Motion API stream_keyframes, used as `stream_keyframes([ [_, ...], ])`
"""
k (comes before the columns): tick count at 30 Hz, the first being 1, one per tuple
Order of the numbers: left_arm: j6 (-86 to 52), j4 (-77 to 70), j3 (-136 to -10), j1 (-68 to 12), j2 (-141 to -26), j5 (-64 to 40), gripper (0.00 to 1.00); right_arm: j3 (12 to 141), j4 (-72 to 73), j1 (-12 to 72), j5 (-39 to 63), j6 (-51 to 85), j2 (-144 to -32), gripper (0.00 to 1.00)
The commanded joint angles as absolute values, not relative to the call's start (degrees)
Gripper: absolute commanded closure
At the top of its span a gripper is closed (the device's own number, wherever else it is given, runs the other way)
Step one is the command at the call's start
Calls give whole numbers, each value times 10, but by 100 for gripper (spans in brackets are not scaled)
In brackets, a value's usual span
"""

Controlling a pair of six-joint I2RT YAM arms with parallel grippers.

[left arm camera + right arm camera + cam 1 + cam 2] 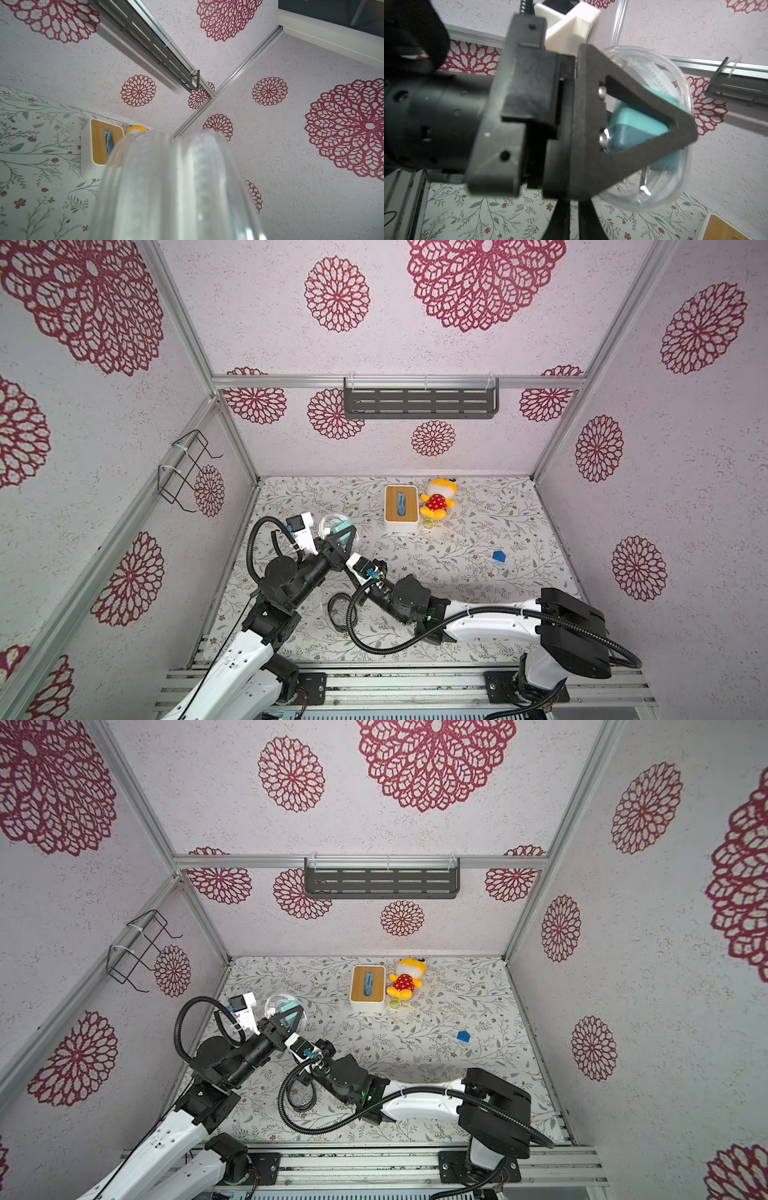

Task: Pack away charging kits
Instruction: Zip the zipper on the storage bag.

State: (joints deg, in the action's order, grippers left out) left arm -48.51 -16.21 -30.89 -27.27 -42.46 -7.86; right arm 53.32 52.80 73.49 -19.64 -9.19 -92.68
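We see the left gripper point(344, 540) clamped on the wall of a clear plastic container point(330, 524), which it holds tipped over the left part of the table point(457, 614), toward the far edge. In the left wrist view the container's rim point(176, 187) fills the foreground. In the right wrist view one teal block lies inside the container, partly behind the left gripper's triangular finger point(654, 99). Thin loops of white cable point(326, 519) show in there too.

The right gripper point(570, 204) sits just beside and beneath the left one. Its two dark fingers run close together, but their tips are hidden, so we cannot tell whether they are pinched on anything.

Near the middle of the far edge stands a white box with a wooden lid point(401, 508), with a yellow plush toy point(438, 499) touching its right side. A dark blue block point(498, 556) lies near the right edge. A black loop point(338, 612) rests near the front edge, between the two arms.
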Motion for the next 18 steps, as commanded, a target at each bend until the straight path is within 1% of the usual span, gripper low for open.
stream_keyframes([
  [1, -489, -170, -304, -275, -428, -86, 100, 562, 574, 734, -211, -77, -924, 90],
  [5, -489, -170, -304, -275, -428, -88, 100, 569, 576, 733, -228, -70, -930, 94],
  [8, -489, -171, -304, -275, -428, -87, 100, 573, 571, 731, -233, -66, -933, 94],
  [10, -489, -171, -303, -276, -428, -87, 100, 573, 568, 731, -243, -65, -933, 93],
  [14, -490, -171, -303, -276, -426, -86, 100, 570, 567, 730, -256, -63, -931, 82],
  [16, -489, -170, -302, -275, -425, -86, 100, 573, 562, 730, -260, -63, -930, 81],
  [18, -489, -170, -302, -275, -425, -85, 100, 578, 554, 730, -265, -63, -930, 82],
])
